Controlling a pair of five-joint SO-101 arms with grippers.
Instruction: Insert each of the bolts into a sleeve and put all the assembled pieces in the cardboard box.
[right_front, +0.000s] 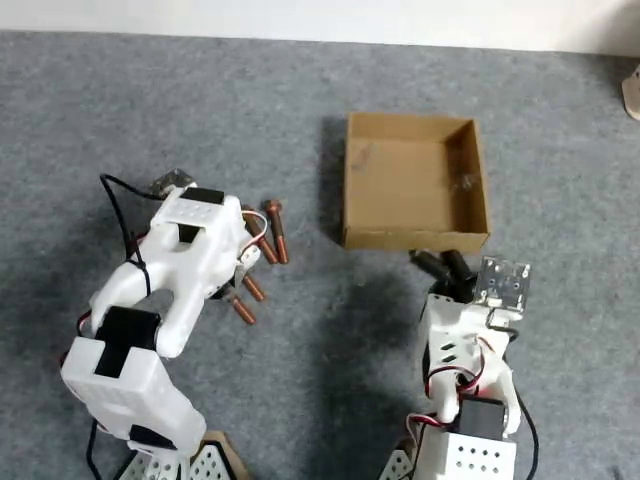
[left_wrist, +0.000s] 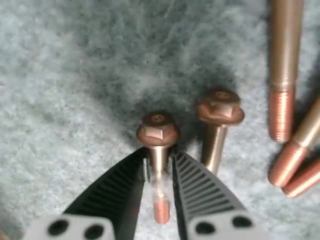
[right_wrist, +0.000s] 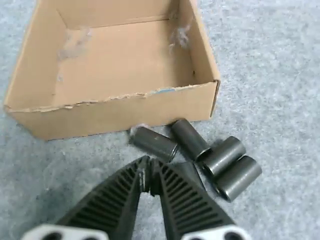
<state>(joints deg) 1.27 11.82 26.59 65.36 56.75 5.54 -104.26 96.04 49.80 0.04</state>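
Grey carpet (right_front: 300, 100) under the box (right_front: 415, 238); pale strip (right_front: 300, 15) beyond, perhaps wall.

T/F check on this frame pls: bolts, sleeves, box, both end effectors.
1. The left end effector is shut on a bolt, gripping its shank. True.
2. The cardboard box holds assembled pieces. False: no bolt or sleeve lies in it.
3. The sleeves lie on the carpet outside the box, beside one wall. True.
4. The right end effector holds a sleeve. False: it is shut on nothing, and the sleeves lie on the carpet beyond it.
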